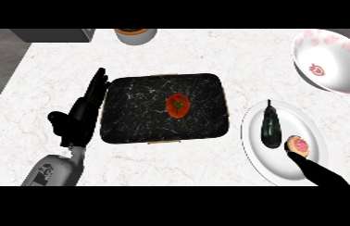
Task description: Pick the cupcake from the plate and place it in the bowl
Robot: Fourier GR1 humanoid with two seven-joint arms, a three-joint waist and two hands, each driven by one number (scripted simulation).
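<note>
A small cupcake [298, 145] with pink frosting lies on the white plate [263, 159] at the right, beside a dark eggplant [271, 126]. My right hand [315, 171] comes in from the lower right corner, its fingertip touching the cupcake's near edge; most of the hand is cut off by the view's edge. The white bowl [327, 50] with pink markings stands at the far right, behind the plate. My left hand [80, 114] rests open, fingers straight, along the left edge of the dark tray.
A black marbled tray [137, 114] fills the counter's middle with a red tomato [178, 105] on it. A grey cup [135, 35] stands at the back edge. A dark appliance corner [54, 34] shows at the back left.
</note>
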